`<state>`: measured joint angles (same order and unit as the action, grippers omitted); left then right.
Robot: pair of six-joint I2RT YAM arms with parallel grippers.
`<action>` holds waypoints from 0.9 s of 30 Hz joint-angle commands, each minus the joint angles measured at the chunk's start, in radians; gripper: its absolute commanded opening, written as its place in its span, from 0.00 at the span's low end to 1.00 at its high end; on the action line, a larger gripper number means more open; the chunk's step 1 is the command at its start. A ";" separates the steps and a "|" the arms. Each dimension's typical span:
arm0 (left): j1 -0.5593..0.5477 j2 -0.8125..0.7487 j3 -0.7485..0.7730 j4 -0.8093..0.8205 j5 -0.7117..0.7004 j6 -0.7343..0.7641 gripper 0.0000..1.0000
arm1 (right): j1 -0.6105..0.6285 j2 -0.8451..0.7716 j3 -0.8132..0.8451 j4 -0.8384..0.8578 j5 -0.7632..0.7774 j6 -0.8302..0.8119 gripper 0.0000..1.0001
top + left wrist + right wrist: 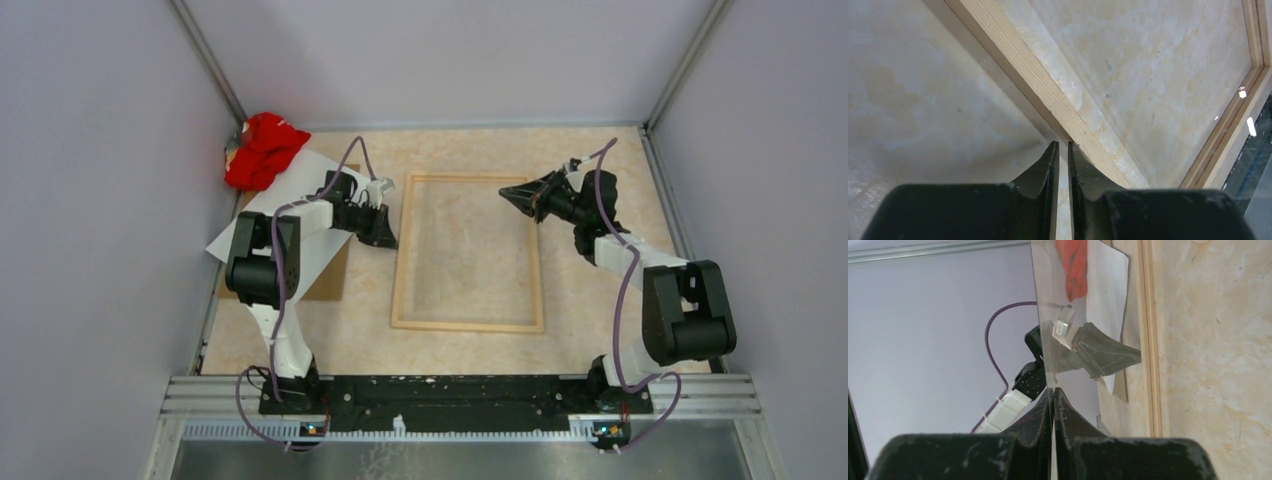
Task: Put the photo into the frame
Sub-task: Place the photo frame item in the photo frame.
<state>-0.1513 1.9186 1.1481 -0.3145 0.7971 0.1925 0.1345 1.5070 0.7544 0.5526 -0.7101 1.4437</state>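
Photo (285, 185): lies flat near the left edge of the bench (460, 150), towards the far-left corner. Plain whitish side up, so no print shows. One corner runs under the left arm. From the right wrist it shows as a pale sheet (1108, 290).
Under photo: brown backing board (325, 275), sticking out at the near side.
Frame (465, 325): thin light-wood rectangle, flat at mid-bench, long sides running near to far. The marbled benchtop shows through its opening. Wood grain is clear on the rail in the left wrist view (1033, 75).
Left gripper (385, 235): low over the bench just outside the frame's left rail, well apart from the photo's free area. Fingers nearly together with a narrow slit between them (1060, 147); nothing seen in it.
Right gripper (512, 195): over the frame's far-right corner. Fingers pinched (1053, 392) on the edge of a thin clear sheet (1053, 285), which slopes down away from the camera.
Seen through sheet: left arm, photo, red cloth.
Red cloth (262, 150): bunched in the far-left corner, touching the photo's far edge.
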 commanded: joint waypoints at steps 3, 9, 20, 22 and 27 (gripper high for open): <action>0.001 -0.008 -0.017 0.028 0.038 0.012 0.20 | 0.007 -0.052 0.012 0.031 0.018 0.022 0.00; 0.001 -0.014 -0.018 0.026 0.045 0.005 0.22 | 0.007 -0.053 0.009 0.039 0.020 0.048 0.00; 0.001 -0.016 -0.027 0.040 0.027 -0.004 0.25 | 0.032 -0.097 0.034 0.020 0.034 0.068 0.00; 0.001 -0.015 -0.028 0.042 0.028 -0.008 0.25 | 0.042 -0.099 0.033 0.026 0.035 0.077 0.00; 0.001 -0.015 -0.034 0.047 0.022 -0.009 0.28 | 0.061 -0.100 0.020 0.087 0.031 0.118 0.00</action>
<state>-0.1513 1.9186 1.1305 -0.3054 0.7959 0.1837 0.1764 1.4464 0.7536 0.5438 -0.6785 1.5143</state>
